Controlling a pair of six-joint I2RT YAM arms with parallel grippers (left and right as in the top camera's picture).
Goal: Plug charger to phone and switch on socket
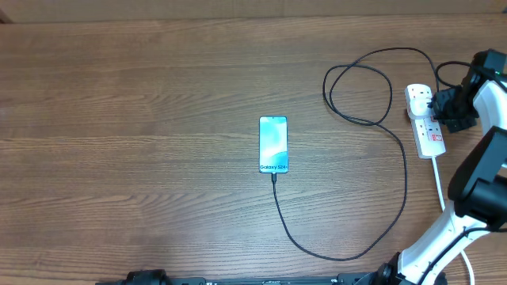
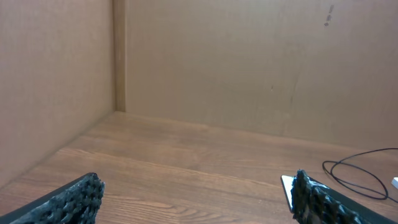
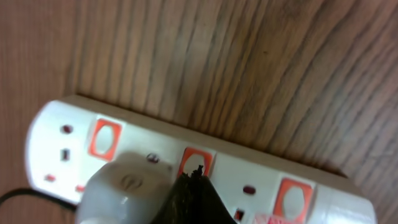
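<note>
The phone (image 1: 273, 144) lies screen-up mid-table, and its corner (image 2: 286, 186) shows behind my left gripper's right finger. The charger's thin black cable (image 1: 394, 207) meets the phone's near end, curves right and loops (image 2: 360, 171) up to the white socket (image 1: 428, 127) at the right. A pale plug (image 3: 124, 186) sits in the socket (image 3: 249, 168). My right gripper (image 3: 196, 173) is shut, and its tip rests on the middle red switch (image 3: 188, 159); from overhead the gripper (image 1: 438, 107) is over the strip. My left gripper (image 2: 196, 205) hangs open and empty above the bare wood.
The socket's thick white cord (image 1: 440, 186) runs toward the table's near edge beside the right arm (image 1: 475, 182). Brown board walls (image 2: 249, 62) close the far side and the left corner of the table.
</note>
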